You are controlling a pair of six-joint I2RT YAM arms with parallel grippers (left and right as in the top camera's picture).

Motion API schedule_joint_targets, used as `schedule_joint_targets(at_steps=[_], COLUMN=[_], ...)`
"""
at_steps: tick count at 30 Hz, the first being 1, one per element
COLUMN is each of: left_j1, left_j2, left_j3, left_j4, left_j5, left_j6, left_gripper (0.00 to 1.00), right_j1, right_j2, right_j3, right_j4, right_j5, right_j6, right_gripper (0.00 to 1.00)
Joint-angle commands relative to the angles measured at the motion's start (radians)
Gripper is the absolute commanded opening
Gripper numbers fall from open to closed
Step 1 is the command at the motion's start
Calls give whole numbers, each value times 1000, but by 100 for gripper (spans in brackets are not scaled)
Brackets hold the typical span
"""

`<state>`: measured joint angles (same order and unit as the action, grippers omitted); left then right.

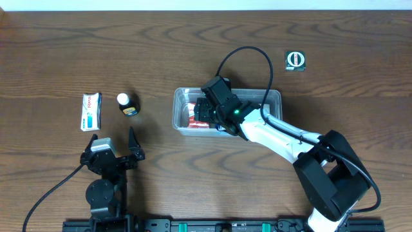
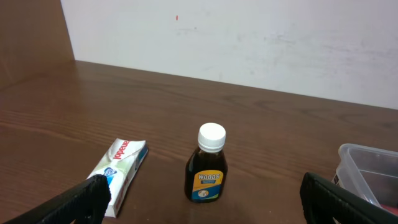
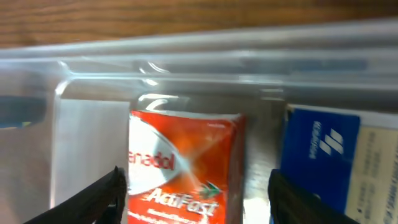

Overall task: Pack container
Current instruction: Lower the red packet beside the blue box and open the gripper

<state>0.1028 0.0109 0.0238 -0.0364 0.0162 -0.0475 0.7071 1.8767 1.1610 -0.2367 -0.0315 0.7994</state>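
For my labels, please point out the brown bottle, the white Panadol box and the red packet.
brown bottle (image 2: 206, 160), left wrist view, dark body.
white Panadol box (image 2: 121, 171), left wrist view, top face.
red packet (image 3: 186, 168), right wrist view, printed front.

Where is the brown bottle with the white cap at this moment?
In the overhead view the bottle stands left of the container, just right of the white Panadol box; the left wrist view shows it upright.

Seen from above, the right arm (image 1: 277, 135) wears white shells, bulky black joints, a green light (image 1: 237, 112) and a looping black cable (image 1: 247, 48); the left gripper (image 1: 112, 136) is black-fingered.
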Motion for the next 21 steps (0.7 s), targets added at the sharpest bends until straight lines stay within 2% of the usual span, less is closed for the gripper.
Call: schedule_joint_targets(at_steps=[1,12,21], left_j1=[1,1,1], left_j2=[-5,-5,-5], left_j3=[-20,-20,-20], left_j4=[-37,-37,-37], left_j5=[-20,-20,-20], left_j6=[14,14,14], left_gripper=[98,98,98], right_j1=[10,26,20], right_j2=[10,-40,-237], right_j3=[4,4,4], right_j4=[23,32,-86], right_j5=[-38,-59,1], right_j6=[-54,-212,-311], right_gripper=[67,63,75])
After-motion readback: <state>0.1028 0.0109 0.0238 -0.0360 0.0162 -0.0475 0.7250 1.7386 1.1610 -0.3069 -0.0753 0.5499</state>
